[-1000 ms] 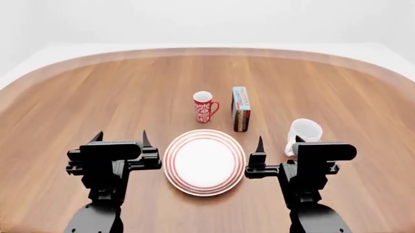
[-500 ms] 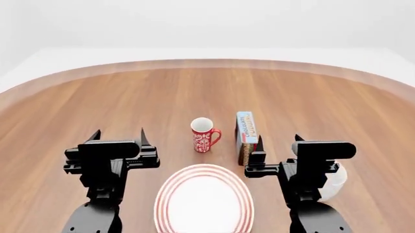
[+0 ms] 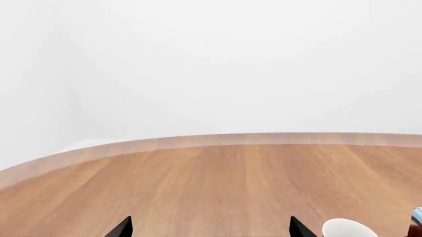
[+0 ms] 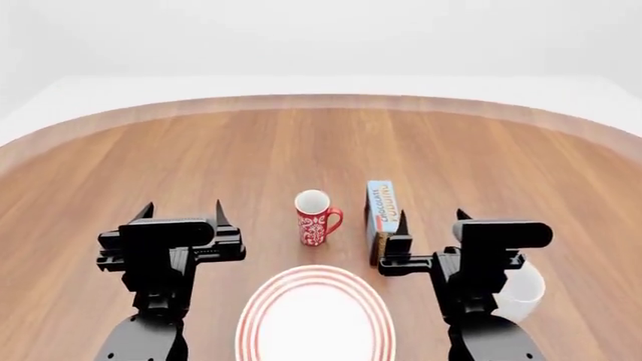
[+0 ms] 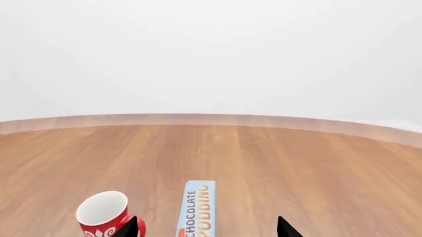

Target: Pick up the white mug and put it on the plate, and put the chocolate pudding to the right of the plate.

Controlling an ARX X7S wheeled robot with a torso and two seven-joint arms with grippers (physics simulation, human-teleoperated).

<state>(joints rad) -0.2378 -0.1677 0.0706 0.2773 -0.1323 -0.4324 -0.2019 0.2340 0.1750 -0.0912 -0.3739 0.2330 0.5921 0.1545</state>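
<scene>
White mug [image 4: 522, 292] sits on the wooden worktop [image 4: 321, 150] at the right of the head view, only its left edge hidden behind the right arm, so most of its glossy body shows; it is well apart from the plate. Largest of all is that worktop, a broad brown surface with a rounded far edge. Next come the two black arms: the left gripper [image 4: 183, 213] hangs over bare wood to the left of the plate, its jaws spread wide with nothing between them, and the right gripper [image 4: 431, 220] hangs with jaws likewise spread and empty, the near tip just in front of the pudding box. The plate [image 4: 315, 320], round and white with red rings, lies at the near edge between the arms, partly cut off by the frame. The chocolate pudding [image 4: 380, 207] stands on its narrow side beyond the plate's right part, blue lettered face up. The red mug [image 4: 314, 217] stands upright just left of the box, handle toward it, apart from the plate.
</scene>
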